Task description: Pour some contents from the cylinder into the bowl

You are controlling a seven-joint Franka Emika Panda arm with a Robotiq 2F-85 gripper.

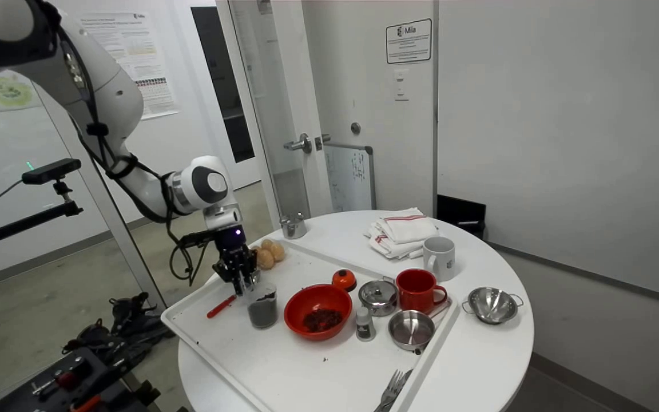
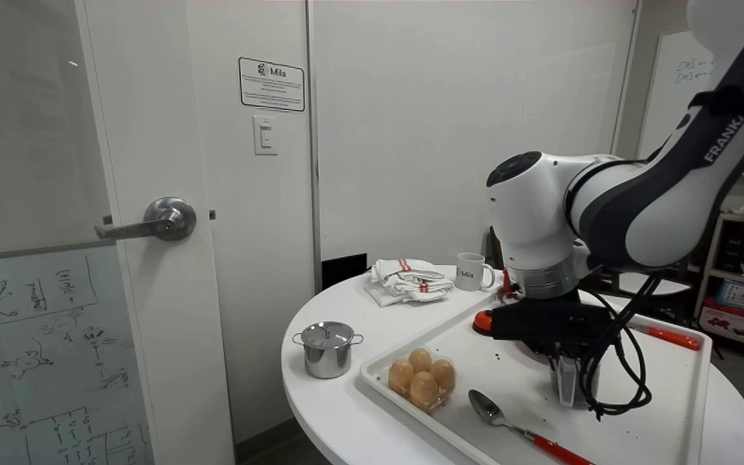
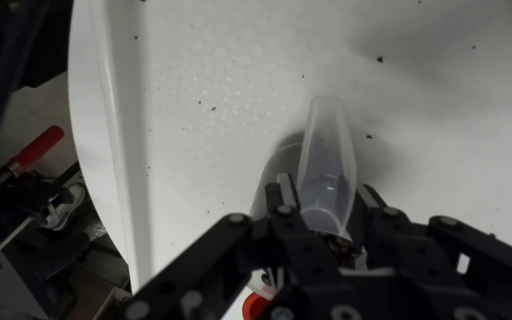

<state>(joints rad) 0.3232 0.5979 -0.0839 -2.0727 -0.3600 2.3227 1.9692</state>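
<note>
The cylinder [image 1: 262, 309] is upright at my gripper [image 3: 327, 189], which grips it by its clear handle [image 3: 327, 133], the jaws part way apart and touching the handle on both sides; dark reddish pieces [image 3: 338, 245] show inside it. Its base bears on the tray [image 1: 284, 375] below. Past the cylinder from my gripper sits the bowl [image 1: 304, 303], near it, with a dark heap [image 1: 322, 321] in the bottom. Brown eggs [image 2: 423, 389] and a red-handled spoon [image 2: 540, 441] lie near my gripper but apart from it. Farther from me, beyond the bowl, stand a small bottle [image 1: 365, 327], a steel pot [image 1: 379, 296] and a red mug [image 1: 418, 300].
</note>
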